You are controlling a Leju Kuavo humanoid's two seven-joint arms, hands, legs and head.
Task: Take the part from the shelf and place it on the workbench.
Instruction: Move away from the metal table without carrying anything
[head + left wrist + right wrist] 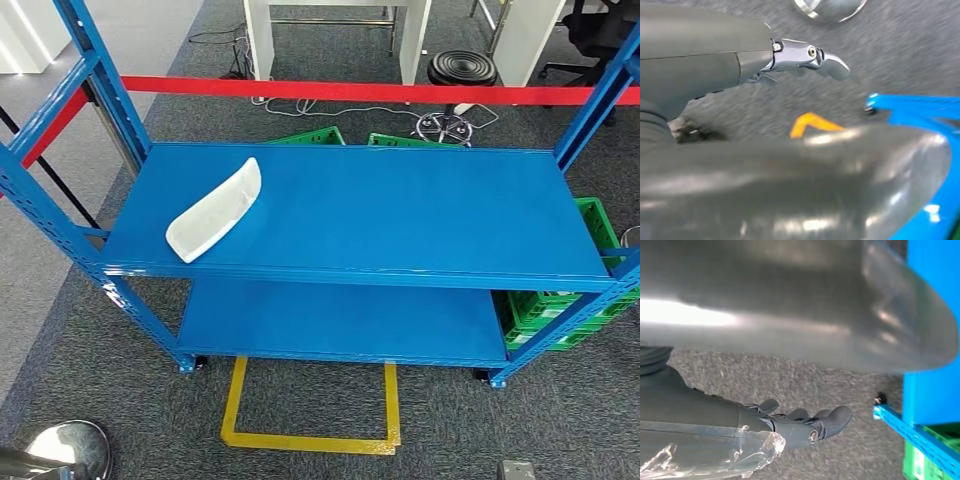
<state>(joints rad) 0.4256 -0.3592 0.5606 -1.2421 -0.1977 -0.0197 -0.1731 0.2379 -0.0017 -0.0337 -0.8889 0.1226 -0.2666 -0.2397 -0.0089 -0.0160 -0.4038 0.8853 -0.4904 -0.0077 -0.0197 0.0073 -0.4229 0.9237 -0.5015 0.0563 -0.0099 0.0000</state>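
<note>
The part is a long, curved white piece lying flat on the left end of the blue shelf's upper board. Nothing touches it. My left hand hangs low over the grey carpet, near a foot of the blue shelf frame. Its fingers are stretched out and hold nothing. My right hand also hangs over the carpet, beside another blue frame foot. Its dark fingers are extended and empty.
A lower blue board sits under the upper one. Green crates stand at the right and behind the shelf. A red tape runs across the back, with a black stool beyond. Yellow floor marking lies before the shelf.
</note>
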